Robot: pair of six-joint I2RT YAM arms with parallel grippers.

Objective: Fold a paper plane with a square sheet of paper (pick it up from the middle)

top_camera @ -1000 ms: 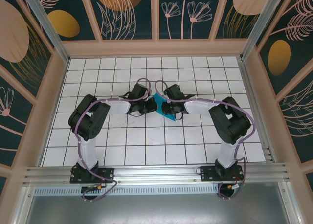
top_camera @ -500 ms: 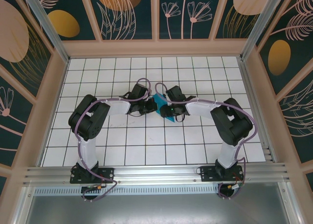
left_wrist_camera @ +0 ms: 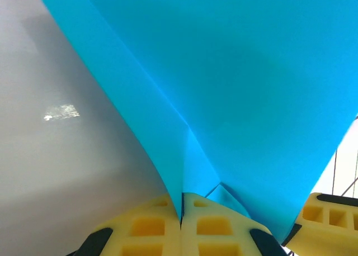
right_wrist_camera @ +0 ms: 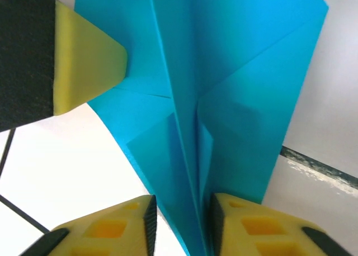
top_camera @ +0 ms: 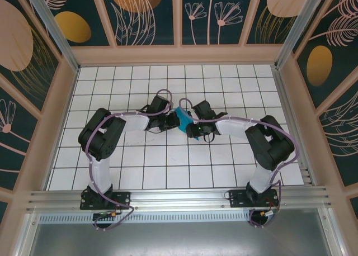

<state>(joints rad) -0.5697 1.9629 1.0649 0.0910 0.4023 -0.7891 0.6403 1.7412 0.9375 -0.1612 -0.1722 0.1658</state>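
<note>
The left end effector [left_wrist_camera: 182, 211] is clamping shut on the paper [left_wrist_camera: 240, 99]. Its two yellow pads [left_wrist_camera: 145, 225] are pressing together, and a folded blue edge is coming up out of the seam between them. From that pinch the paper is fanning upward and to the right, with one sharp crease running from the pads toward the upper left corner of the left wrist view.

The right end effector [right_wrist_camera: 180, 211] is sitting with its yellow fingers [right_wrist_camera: 120, 225] a little apart and the folded middle ridge of the paper running between them. I cannot tell whether the fingers are pressing on the ridge or only standing beside it. In the same view a yellow pad [right_wrist_camera: 89, 60] of the left end effector is touching the paper's upper left part.

From above, the two end effectors are meeting near the middle of the desk [top_camera: 168, 166], left [top_camera: 170, 122] and right [top_camera: 193, 127] facing each other, with the paper [top_camera: 183, 117] held up between them as a small, partly folded blue shape. It is showing several layers and creases.

The left arm [top_camera: 103, 136] and the right arm [top_camera: 268, 141] are both bending inward from their bases at the near edge. Purple cables [top_camera: 163, 94] are looping over the wrists. The desk is a white surface with a grid of dark lines.
</note>
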